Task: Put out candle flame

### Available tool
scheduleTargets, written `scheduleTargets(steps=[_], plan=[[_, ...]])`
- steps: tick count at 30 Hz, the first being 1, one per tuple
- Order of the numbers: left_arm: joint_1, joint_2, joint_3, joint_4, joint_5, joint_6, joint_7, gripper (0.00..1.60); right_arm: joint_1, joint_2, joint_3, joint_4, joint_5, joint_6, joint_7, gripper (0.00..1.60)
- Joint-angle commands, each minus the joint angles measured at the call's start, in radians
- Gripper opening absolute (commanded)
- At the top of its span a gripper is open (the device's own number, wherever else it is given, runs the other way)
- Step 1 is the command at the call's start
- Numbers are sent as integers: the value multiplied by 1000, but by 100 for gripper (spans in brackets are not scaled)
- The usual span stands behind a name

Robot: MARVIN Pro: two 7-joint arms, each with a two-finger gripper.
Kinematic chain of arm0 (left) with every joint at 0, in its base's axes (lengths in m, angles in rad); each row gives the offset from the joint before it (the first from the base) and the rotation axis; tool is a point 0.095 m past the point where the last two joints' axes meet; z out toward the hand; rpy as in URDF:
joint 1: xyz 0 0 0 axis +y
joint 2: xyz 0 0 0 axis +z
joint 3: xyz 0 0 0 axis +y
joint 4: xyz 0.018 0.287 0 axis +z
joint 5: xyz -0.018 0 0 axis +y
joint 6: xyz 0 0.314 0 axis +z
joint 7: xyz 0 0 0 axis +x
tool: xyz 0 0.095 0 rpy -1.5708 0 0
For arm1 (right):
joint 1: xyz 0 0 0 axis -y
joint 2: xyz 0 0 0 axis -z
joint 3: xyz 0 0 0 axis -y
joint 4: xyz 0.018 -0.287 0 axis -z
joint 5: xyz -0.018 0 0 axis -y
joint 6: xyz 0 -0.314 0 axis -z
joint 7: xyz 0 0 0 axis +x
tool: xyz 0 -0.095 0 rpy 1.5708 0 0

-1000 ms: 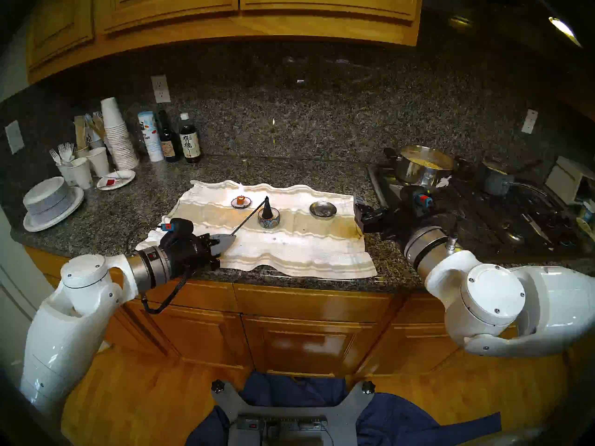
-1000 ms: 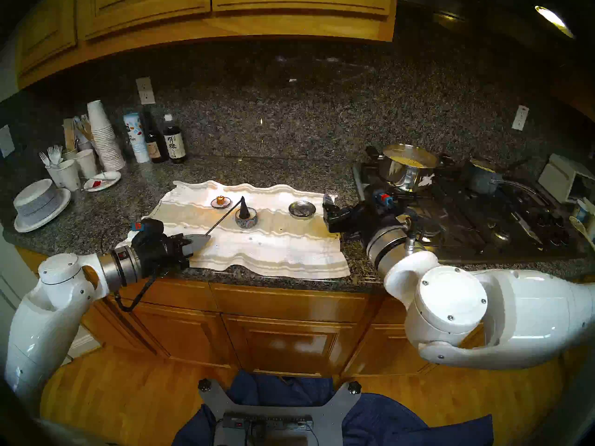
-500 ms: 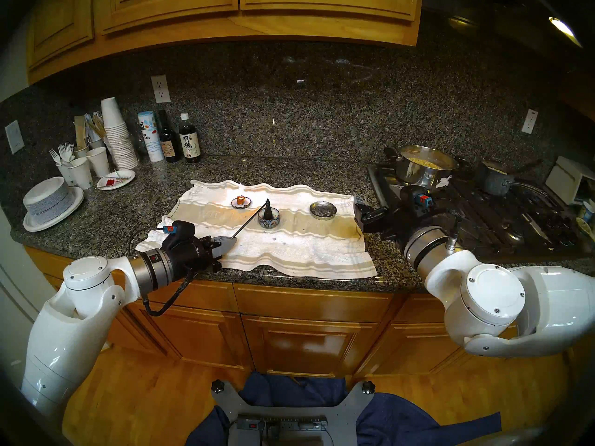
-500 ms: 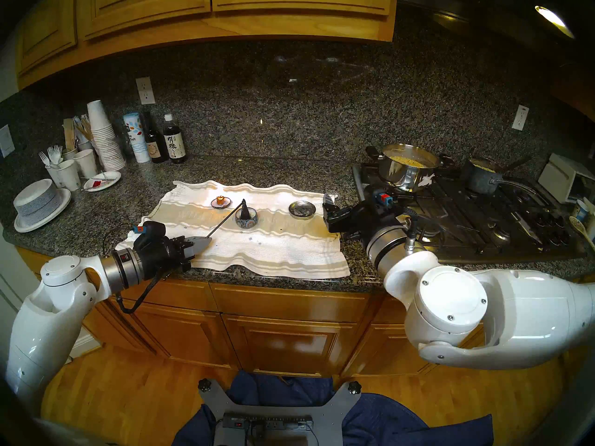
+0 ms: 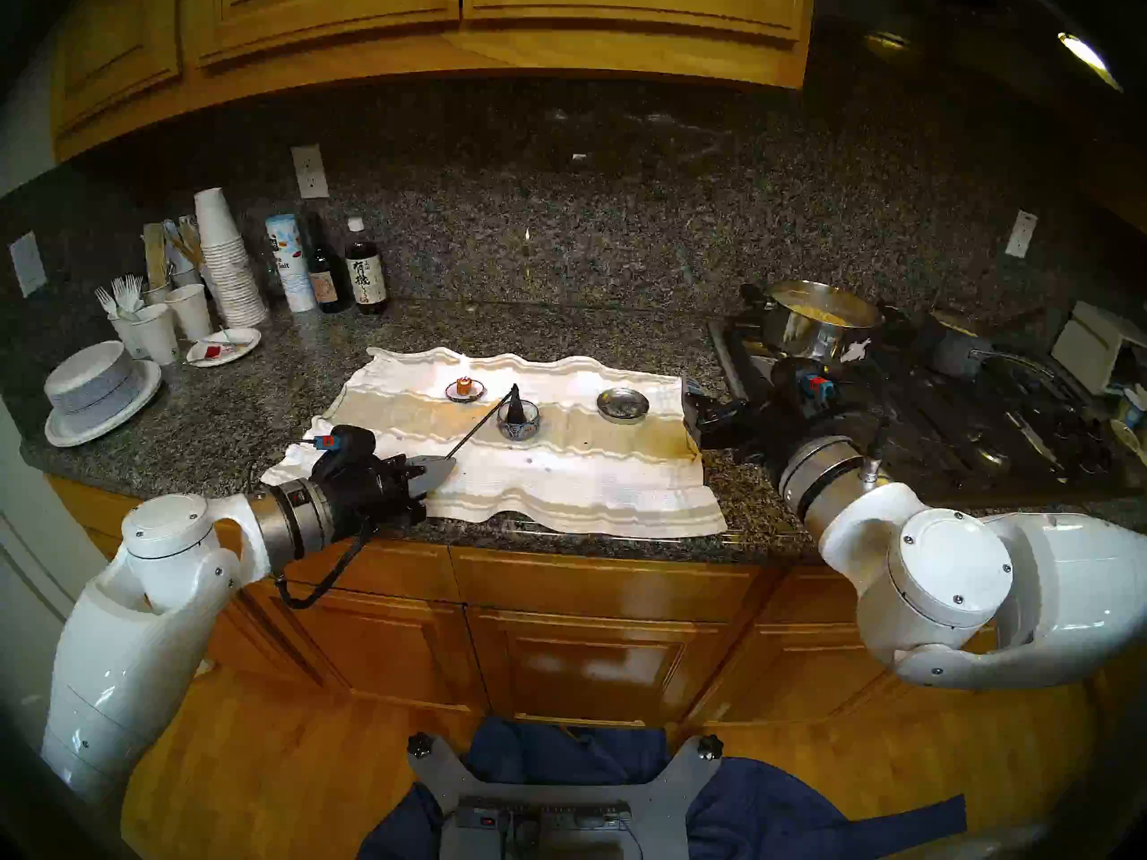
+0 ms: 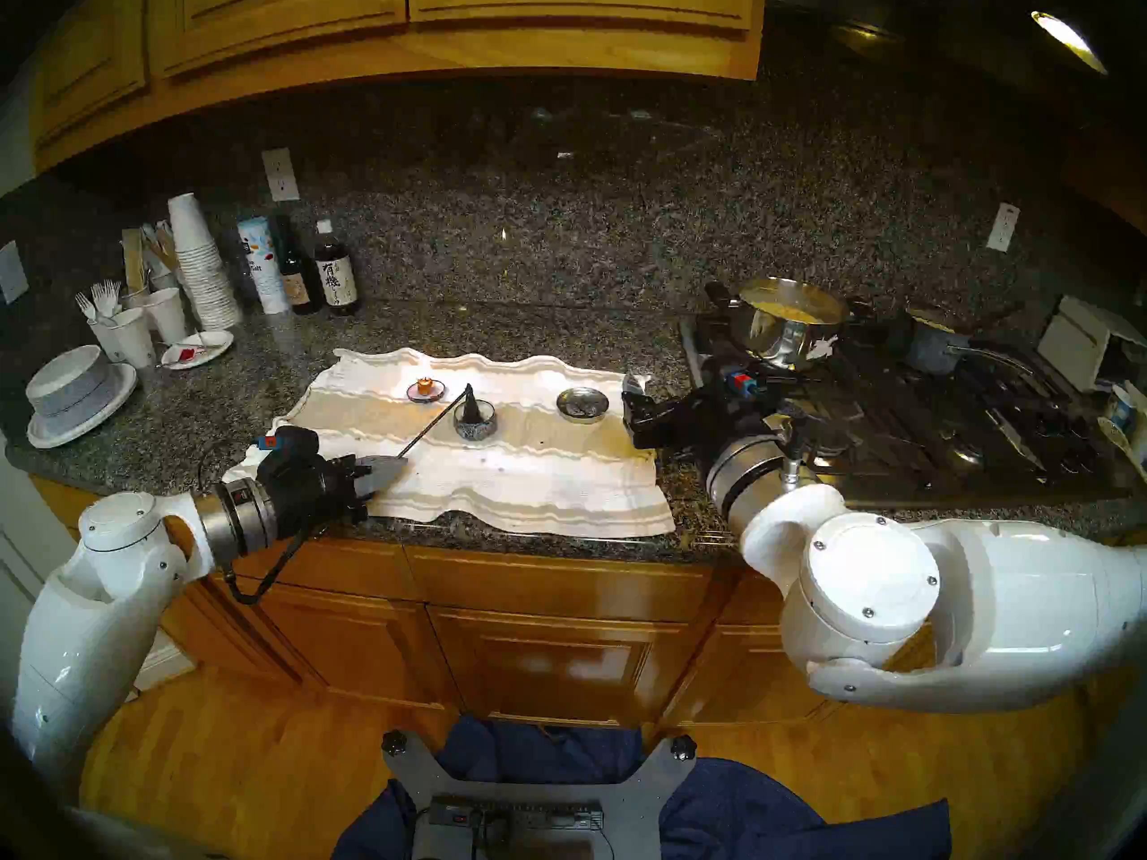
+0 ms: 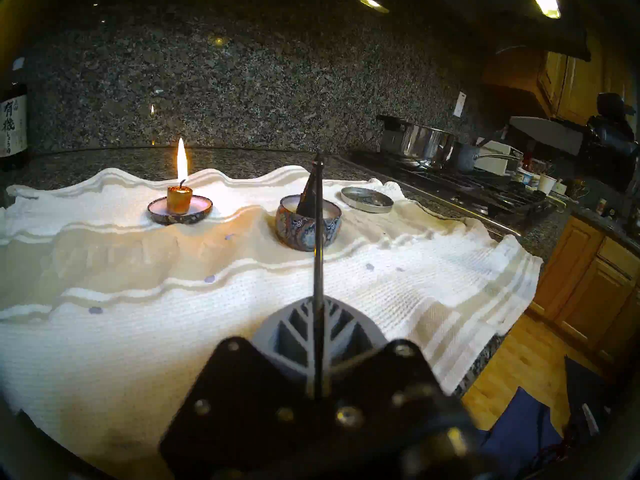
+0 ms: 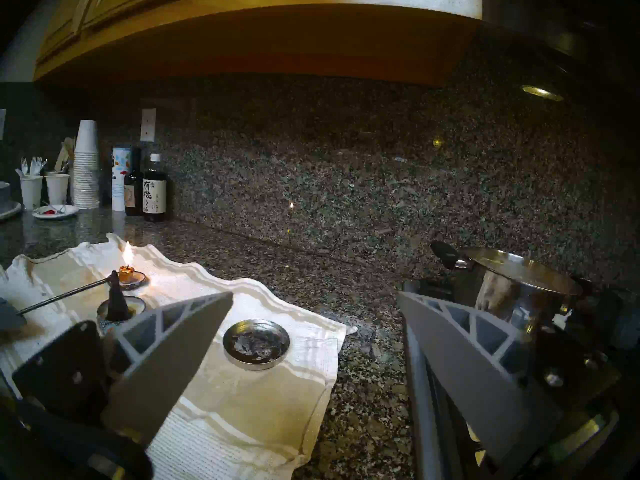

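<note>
A small orange candle burns on a little dish at the back left of a white towel. Its flame is tall in the left wrist view. My left gripper is shut on the thin rod handle of a black candle snuffer. The snuffer's cone stands in the mouth of a patterned tin, to the right of the burning candle and apart from it. My right gripper is open and empty at the towel's right edge.
A round metal lid lies on the towel near my right gripper. A stove with a steel pot and a saucepan is at the right. Bottles, paper cups and stacked plates stand at the back left.
My left arm has shifted slightly. The snuffer cone stays in the tin and the candle still burns. The right arm has not moved.
</note>
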State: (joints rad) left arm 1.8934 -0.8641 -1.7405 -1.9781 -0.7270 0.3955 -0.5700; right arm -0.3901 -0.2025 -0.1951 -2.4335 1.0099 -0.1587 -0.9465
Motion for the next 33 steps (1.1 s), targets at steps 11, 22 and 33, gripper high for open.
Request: scheduleTargets(steps=[11, 22, 33], plan=[[-29, 3, -14, -23, -8, -5, -5, 0, 23, -2, 22, -4, -16, -3, 2, 160], [-26, 3, -10, -22, -5, -3, -7, 0, 23, -2, 22, -4, -16, -3, 3, 160], [-28, 2, -19, -34, -6, -9, -6, 0, 23, -2, 22, -4, -15, -2, 2, 160]])
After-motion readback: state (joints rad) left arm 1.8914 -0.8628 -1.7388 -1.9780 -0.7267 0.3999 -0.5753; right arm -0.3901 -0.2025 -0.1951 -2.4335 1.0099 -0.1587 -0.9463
